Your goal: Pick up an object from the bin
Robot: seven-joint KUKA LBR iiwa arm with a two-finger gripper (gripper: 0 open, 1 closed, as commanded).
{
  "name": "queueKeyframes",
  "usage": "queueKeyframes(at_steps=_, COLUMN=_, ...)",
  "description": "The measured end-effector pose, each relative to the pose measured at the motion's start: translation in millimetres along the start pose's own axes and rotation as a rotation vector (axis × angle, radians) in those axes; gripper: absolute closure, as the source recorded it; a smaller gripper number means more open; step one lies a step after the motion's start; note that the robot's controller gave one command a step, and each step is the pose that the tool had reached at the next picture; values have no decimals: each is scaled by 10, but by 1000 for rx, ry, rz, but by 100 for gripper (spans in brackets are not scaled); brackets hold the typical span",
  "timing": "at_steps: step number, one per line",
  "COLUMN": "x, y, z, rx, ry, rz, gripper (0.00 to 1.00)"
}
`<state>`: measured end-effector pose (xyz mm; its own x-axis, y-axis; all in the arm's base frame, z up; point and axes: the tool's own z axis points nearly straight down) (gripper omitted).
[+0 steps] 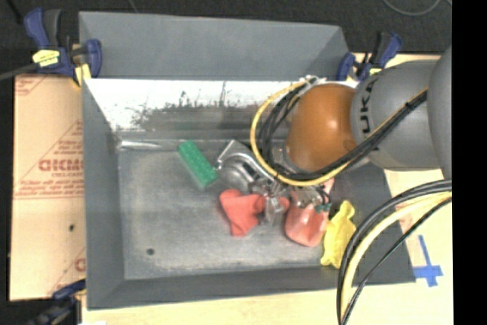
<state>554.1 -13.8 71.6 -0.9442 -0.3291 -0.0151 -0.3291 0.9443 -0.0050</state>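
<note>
My gripper [274, 202] is low in the bin's right half, under the arm's wrist. It sits between a crumpled red thing [240, 211] on its left and a rounded red-pink thing [304, 227] on its right, close to both. A shiny silver metal piece [235, 167] lies just up-left of the gripper. A soft yellow thing [337, 234] lies against the bin's right wall, beside the red-pink one.
A green ribbed block [196, 164] lies at an angle near the back wall, left of the silver piece. The arm and its orange cover hang over the bin's right side and hide the floor beneath them.
</note>
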Motion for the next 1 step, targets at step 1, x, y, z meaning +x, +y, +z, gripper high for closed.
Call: queueKeyframes(at_steps=1, x=1, y=-1, z=0, rx=0, ry=0, rz=-1, gripper=100)
